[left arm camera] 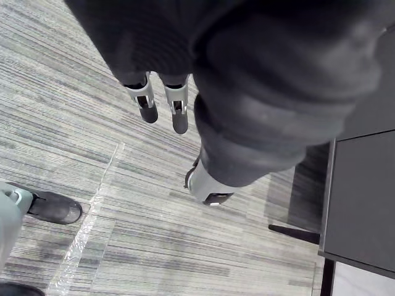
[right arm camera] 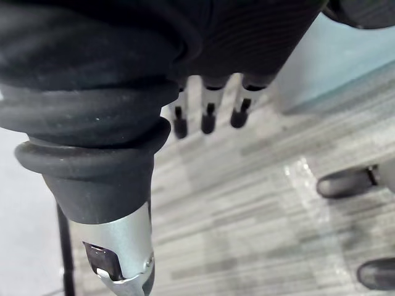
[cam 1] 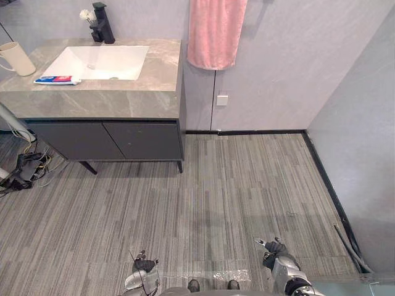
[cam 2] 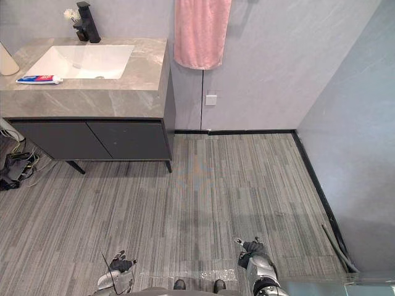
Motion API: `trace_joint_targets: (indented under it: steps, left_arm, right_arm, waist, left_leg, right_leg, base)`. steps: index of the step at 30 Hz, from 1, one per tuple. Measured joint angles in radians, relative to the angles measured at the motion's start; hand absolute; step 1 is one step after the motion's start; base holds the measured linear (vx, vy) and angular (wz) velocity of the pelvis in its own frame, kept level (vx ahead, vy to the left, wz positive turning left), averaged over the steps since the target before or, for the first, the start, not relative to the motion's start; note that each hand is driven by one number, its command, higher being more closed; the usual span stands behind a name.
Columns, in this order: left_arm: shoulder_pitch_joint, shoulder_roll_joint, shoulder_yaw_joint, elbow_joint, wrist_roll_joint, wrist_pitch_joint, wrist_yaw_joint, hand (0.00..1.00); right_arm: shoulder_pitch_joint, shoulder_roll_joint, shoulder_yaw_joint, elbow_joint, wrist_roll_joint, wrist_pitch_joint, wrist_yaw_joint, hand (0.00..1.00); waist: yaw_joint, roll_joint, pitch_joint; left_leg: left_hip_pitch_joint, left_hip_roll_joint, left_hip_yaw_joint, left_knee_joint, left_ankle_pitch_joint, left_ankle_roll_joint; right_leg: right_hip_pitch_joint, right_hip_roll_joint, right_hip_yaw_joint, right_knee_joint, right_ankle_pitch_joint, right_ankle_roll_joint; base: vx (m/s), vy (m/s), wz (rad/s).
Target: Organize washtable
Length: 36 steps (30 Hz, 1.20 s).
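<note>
Toothpaste tube point(cam 1: 57, 80): lies flat on the grey stone surface point(cam 1: 92, 102), just in front of the basin's near left corner and roughly parallel to the front edge.
Cup point(cam 1: 16, 58): a cream mug standing upright at the far left of the surface, beside the basin and near the tube without touching it.
Basin point(cam 1: 99, 61): white, sunk into the surface; I can make out nothing loose inside it.
Faucet point(cam 1: 102, 24): black, behind the basin, with a small white flower point(cam 1: 86, 15) just beside it.
Cabinet point(cam 1: 111, 140): dark, under the surface, its 2 doors shut.
Towel point(cam 1: 215, 31): pink, hanging on the wall to the right of the surface and clear of it.
Left hand point(cam 1: 145, 265): low at the robot's side above the floor point(cam 1: 216, 191), fingers straight and relaxed, holding nothing.
Right hand point(cam 1: 273, 248): also low over the floor, fingers straight and slightly spread, empty.
Gap: both hands are well apart from the surface, with a stretch of bare floor between.
Done so far: by my reading, nothing; the tube lies loose and the cup sits on its own.
Left to do: likely all of it. The robot must first come up to the surface, then take the tube and cup in hand and set them in a tidy place.
</note>
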Motion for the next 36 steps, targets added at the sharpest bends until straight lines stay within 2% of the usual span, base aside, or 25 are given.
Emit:
trace_joint_targets:
  steps: [4, 13, 14, 15, 16, 17, 18, 19, 20, 21, 23, 24, 26, 27, 28, 29, 30, 31, 32, 33, 34, 35, 36]
  left_arm:
    - [0.004, 0.000, -0.001, 0.000, -0.002, -0.001, 0.000, 0.00]
    - [0.014, 0.000, 0.004, -0.001, -0.003, -0.003, 0.004, 0.00]
    - [0.014, -0.004, 0.008, -0.002, -0.004, -0.007, 0.003, 0.00]
    - [0.014, -0.012, 0.025, -0.003, -0.013, -0.007, 0.003, 0.00]
    - [0.012, -0.019, 0.032, -0.003, -0.023, -0.007, 0.003, 0.00]
    - [0.007, -0.035, 0.055, -0.004, -0.040, -0.007, 0.002, 0.00]
    - [0.014, -0.046, 0.064, -0.005, -0.051, -0.007, 0.001, 0.00]
    - [0.023, -0.047, 0.082, -0.008, -0.052, -0.006, 0.001, 0.00]
    - [0.030, -0.048, 0.096, -0.010, -0.052, -0.006, 0.003, 0.00]
    - [0.033, -0.052, 0.121, -0.010, -0.051, -0.002, 0.004, 0.00]
    - [0.028, -0.058, 0.131, -0.010, -0.050, -0.002, 0.001, 0.00]
    - [0.028, -0.060, 0.136, -0.010, -0.050, -0.002, 0.001, 0.00]
    - [0.028, -0.060, 0.137, -0.009, -0.049, 0.000, 0.001, 0.00]
    - [0.026, -0.061, 0.137, -0.009, -0.049, 0.000, 0.001, 0.00]
    - [0.025, -0.065, 0.137, -0.009, -0.046, 0.000, 0.000, 0.00]
    - [0.033, -0.080, 0.137, -0.006, -0.041, 0.002, -0.001, 0.00]
    - [0.037, -0.079, 0.134, 0.006, -0.040, 0.001, -0.002, 0.00]
    - [0.031, -0.084, 0.139, 0.020, -0.038, 0.009, -0.006, 0.00]
    - [0.022, -0.092, 0.155, 0.016, -0.036, 0.012, -0.008, 0.00]
    - [0.013, -0.102, 0.167, 0.011, -0.037, 0.014, -0.008, 0.00]
    - [0.039, -0.112, 0.178, 0.005, -0.040, 0.012, -0.003, 0.00]
    - [0.067, -0.104, 0.193, -0.010, -0.040, 0.011, -0.005, 0.00]
    - [0.063, -0.121, 0.204, -0.022, -0.042, 0.009, -0.006, 0.00]
  right_arm:
    - [0.000, 0.000, 0.001, 0.001, 0.000, 0.000, 0.000, 0.00]
    - [-0.001, -0.001, -0.014, 0.004, -0.020, 0.001, -0.015, 0.00]
    - [-0.001, 0.000, -0.031, 0.004, -0.020, 0.001, -0.015, 0.00]
    - [0.000, 0.006, -0.058, -0.008, -0.019, 0.001, -0.017, 0.00]
    - [0.003, 0.013, -0.067, -0.017, -0.019, 0.000, -0.018, 0.00]
    - [0.028, 0.023, -0.082, -0.053, -0.018, 0.001, -0.019, 0.00]
    - [0.068, 0.047, -0.080, -0.077, -0.010, 0.001, -0.024, 0.00]
    - [0.095, 0.063, -0.084, -0.100, 0.005, -0.001, -0.030, 0.00]
    - [0.098, 0.061, -0.081, -0.108, 0.011, -0.002, -0.034, 0.00]
    - [0.103, 0.062, -0.083, -0.108, 0.020, -0.002, -0.035, 0.00]
    - [0.115, 0.067, -0.095, -0.121, 0.023, -0.010, -0.034, 0.00]
    - [0.115, 0.069, -0.124, -0.119, 0.023, -0.013, -0.032, 0.00]
    - [0.114, 0.071, -0.158, -0.114, 0.022, -0.010, -0.032, 0.00]
    - [0.117, 0.071, -0.173, -0.110, 0.022, -0.009, -0.032, 0.00]
    - [0.126, 0.068, -0.201, -0.103, 0.022, -0.002, -0.032, 0.00]
    - [0.142, 0.061, -0.221, -0.105, 0.031, -0.001, -0.029, 0.00]
    - [0.144, 0.060, -0.215, -0.105, 0.028, -0.001, -0.028, 0.00]
    - [0.129, 0.055, -0.217, -0.088, 0.021, 0.000, -0.022, 0.00]
    - [0.126, 0.048, -0.220, -0.090, 0.020, 0.000, -0.013, 0.00]
    - [0.125, 0.040, -0.215, -0.094, 0.018, 0.000, -0.008, 0.00]
    - [0.141, 0.030, -0.196, -0.111, 0.015, 0.000, -0.009, 0.00]
    - [0.160, 0.040, -0.171, -0.131, 0.016, 0.000, -0.009, 0.00]
    - [0.153, 0.017, -0.171, -0.134, 0.015, -0.002, 0.001, 0.00]
  waist:
    - [-0.002, 0.002, 0.004]
    - [-0.001, -0.001, 0.019]
    - [0.001, 0.004, 0.035]
    - [0.002, 0.003, 0.063]
    - [0.001, 0.005, 0.074]
    - [0.002, 0.011, 0.098]
    - [0.001, -0.001, 0.114]
    - [0.000, -0.002, 0.122]
    - [0.000, -0.009, 0.126]
    - [0.000, -0.011, 0.126]
    - [-0.004, -0.012, 0.125]
    - [-0.014, -0.009, 0.125]
    - [-0.027, -0.010, 0.125]
    - [-0.026, -0.009, 0.126]
    - [-0.029, 0.000, 0.127]
    - [-0.050, 0.027, 0.102]
    - [-0.054, 0.037, 0.086]
    - [-0.046, 0.053, 0.080]
    - [-0.048, 0.063, 0.087]
    - [-0.055, 0.067, 0.098]
    - [-0.050, 0.101, 0.081]
    - [-0.048, 0.090, 0.068]
    - [-0.044, 0.148, 0.069]
  left_leg:
    - [0.013, -0.005, -0.003, -0.039, 0.020, 0.002]
    - [0.002, -0.027, -0.020, -0.028, 0.016, 0.008]
    - [-0.004, -0.028, -0.029, -0.002, 0.001, 0.028]
    - [0.000, -0.027, -0.027, 0.028, -0.028, 0.031]
    - [0.002, -0.029, -0.026, 0.046, -0.046, 0.036]
    - [0.004, -0.032, -0.026, 0.089, -0.073, 0.042]
    - [0.022, -0.045, -0.030, 0.116, -0.097, 0.044]
    - [0.041, -0.056, -0.033, 0.131, -0.116, 0.045]
    - [0.056, -0.059, -0.032, 0.137, -0.131, 0.054]
    - [0.072, -0.056, -0.038, 0.154, -0.160, 0.064]
    - [0.086, -0.043, -0.053, 0.168, -0.192, 0.069]
    - [0.098, -0.025, -0.064, 0.168, -0.216, 0.064]
    - [0.131, -0.011, -0.093, 0.168, -0.255, 0.056]
    - [0.147, -0.005, -0.104, 0.169, -0.272, 0.053]
    - [0.181, 0.020, -0.121, 0.165, -0.312, 0.047]
    - [0.213, 0.082, -0.145, 0.145, -0.328, 0.020]
    - [0.221, 0.094, -0.165, 0.159, -0.331, 0.007]
    - [0.189, 0.120, -0.184, 0.268, -0.306, -0.044]
    - [0.157, 0.103, -0.197, 0.415, -0.225, -0.097]
    - [0.150, 0.089, -0.200, 0.500, -0.167, -0.104]
    - [0.104, 0.082, -0.202, 0.699, -0.045, -0.152]
    - [0.052, 0.075, -0.193, 0.877, -0.025, -0.202]
    - [-0.030, 0.121, -0.189, 1.059, -0.035, -0.208]
  right_leg:
    - [-0.001, -0.005, 0.000, -0.012, 0.004, 0.007]
    - [-0.007, -0.019, 0.002, -0.001, 0.001, 0.011]
    - [-0.032, -0.025, 0.006, 0.060, -0.023, 0.018]
    - [-0.085, -0.030, 0.025, 0.208, -0.086, 0.027]
    - [-0.125, -0.032, 0.031, 0.310, -0.112, 0.033]
    - [-0.241, -0.034, 0.043, 0.575, -0.127, 0.024]
    - [-0.338, -0.042, 0.055, 0.804, -0.127, -0.001]
    - [-0.388, -0.051, 0.054, 0.901, -0.133, 0.007]
    - [-0.407, -0.056, 0.050, 0.920, -0.143, 0.021]
    - [-0.426, -0.070, 0.012, 0.885, -0.144, 0.020]
    - [-0.441, -0.078, -0.063, 0.715, -0.139, 0.025]
    - [-0.434, -0.073, -0.127, 0.513, -0.121, 0.025]
    - [-0.432, -0.065, -0.179, 0.321, -0.057, 0.007]
    - [-0.432, -0.065, -0.202, 0.280, -0.034, 0.003]
    - [-0.432, -0.067, -0.251, 0.259, 0.036, -0.013]
    - [-0.421, -0.038, -0.302, 0.302, 0.106, -0.071]
    - [-0.416, -0.024, -0.313, 0.321, 0.113, -0.093]
    - [-0.412, -0.011, -0.330, 0.385, 0.062, -0.133]
    - [-0.405, -0.024, -0.338, 0.480, 0.022, -0.159]
    - [-0.408, -0.032, -0.353, 0.560, 0.003, -0.175]
    - [-0.350, 0.048, -0.348, 0.450, -0.038, -0.106]
    - [-0.271, 0.064, -0.349, 0.344, -0.037, -0.203]
    - [-0.215, 0.128, -0.335, 0.338, -0.069, -0.218]
  base:
    - [0.00, 0.000, 0.00]
    - [0.02, -0.003, 0.00]
    - [0.01, 0.007, -0.10]
    - [-0.03, 0.002, -0.13]
    - [-0.06, 0.015, -0.05]
    - [-0.06, 0.026, 0.17]
    - [-0.03, 0.029, 0.24]
    - [0.03, 0.019, 0.20]
    - [0.09, 0.000, 0.09]
    - [0.13, -0.001, 0.12]
    - [0.23, -0.025, 0.19]
    - [0.42, -0.091, 0.20]
    - [0.43, -0.119, 0.23]
    - [0.44, -0.156, 0.36]
    - [0.58, -0.228, 0.55]
    - [0.62, -0.257, 0.64]
    - [0.85, -0.324, 0.38]
    - [0.90, -0.350, 0.13]
    - [0.90, -0.337, -0.01]
    - [0.58, -0.318, -0.28]
    - [0.32, -0.233, -0.44]
    - [0.33, -0.286, -0.72]
    - [0.41, -0.168, -0.62]
